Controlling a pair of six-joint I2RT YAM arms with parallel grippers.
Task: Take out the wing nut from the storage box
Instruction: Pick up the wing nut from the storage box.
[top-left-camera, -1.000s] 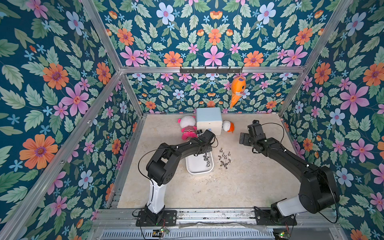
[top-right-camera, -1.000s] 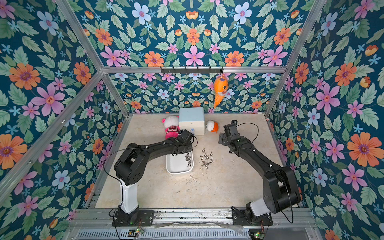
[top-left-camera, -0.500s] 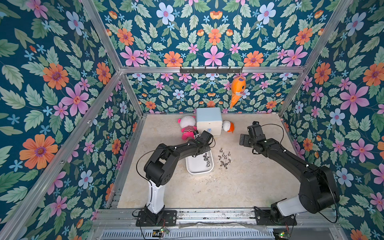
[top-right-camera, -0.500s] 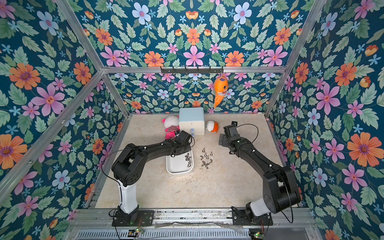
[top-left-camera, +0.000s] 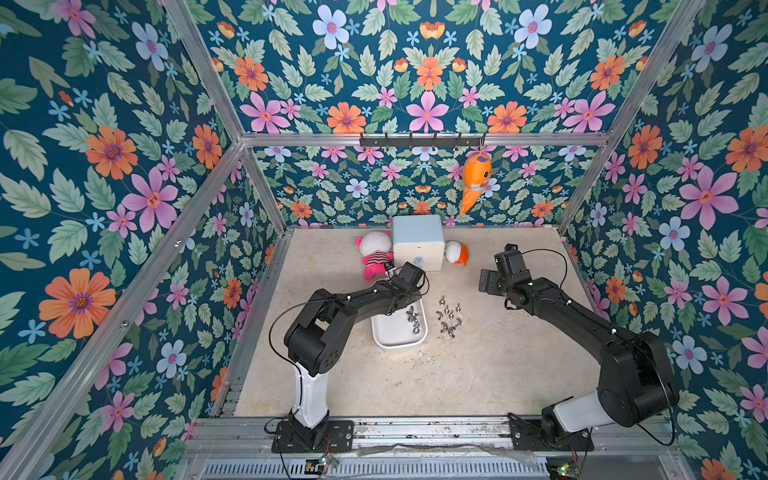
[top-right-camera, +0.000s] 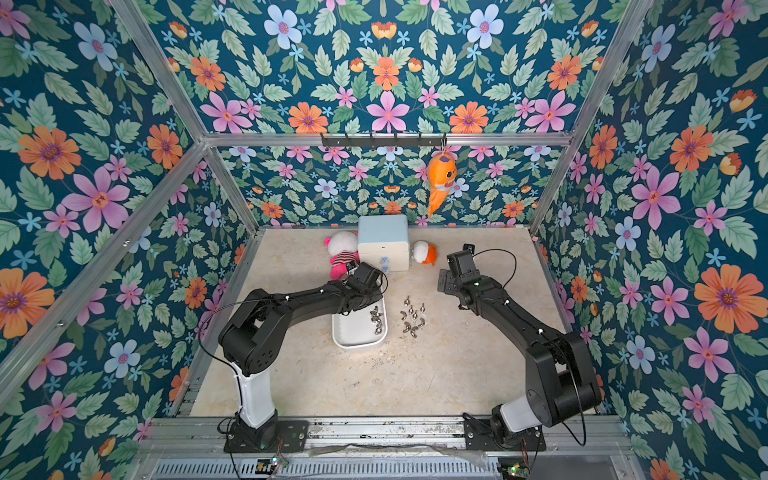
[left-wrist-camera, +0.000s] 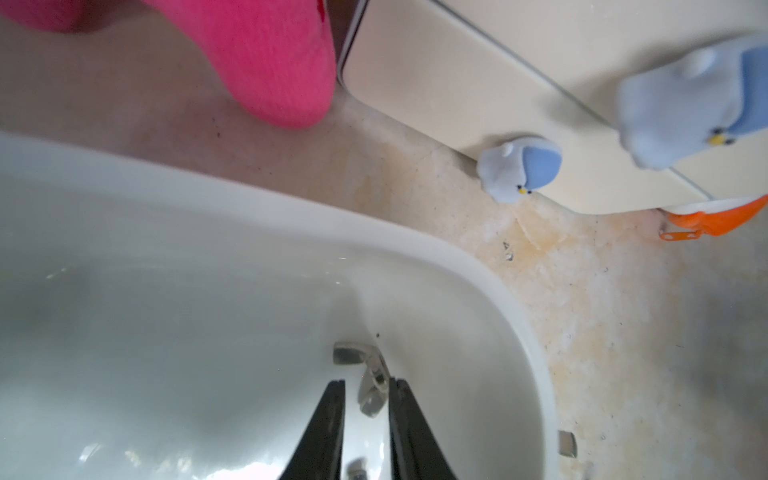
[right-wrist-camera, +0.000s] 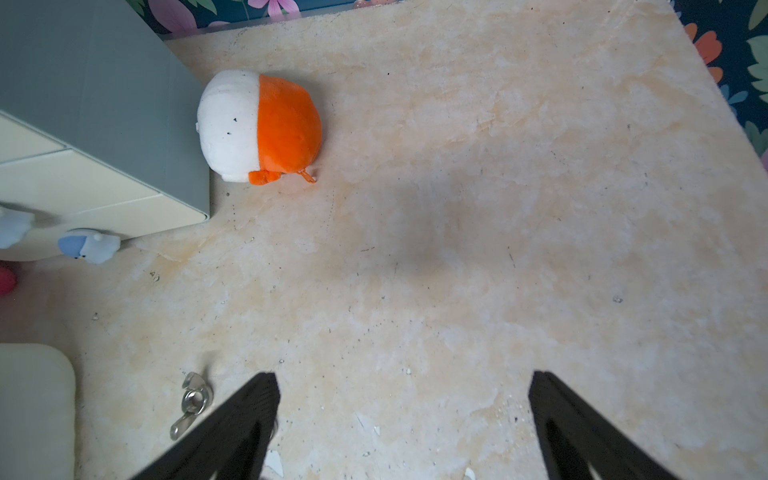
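My left gripper is slightly open over a wing nut inside the box. My right gripper hangs spread wide above the table.

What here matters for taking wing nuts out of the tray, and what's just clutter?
Job: shallow white plastic tray; silver metal wing nuts inside; left hand over one.
Clutter: pale-blue-topped white drawer cabinet; pink striped plush doll; orange-and-white plush ball; hanging orange plush fish.
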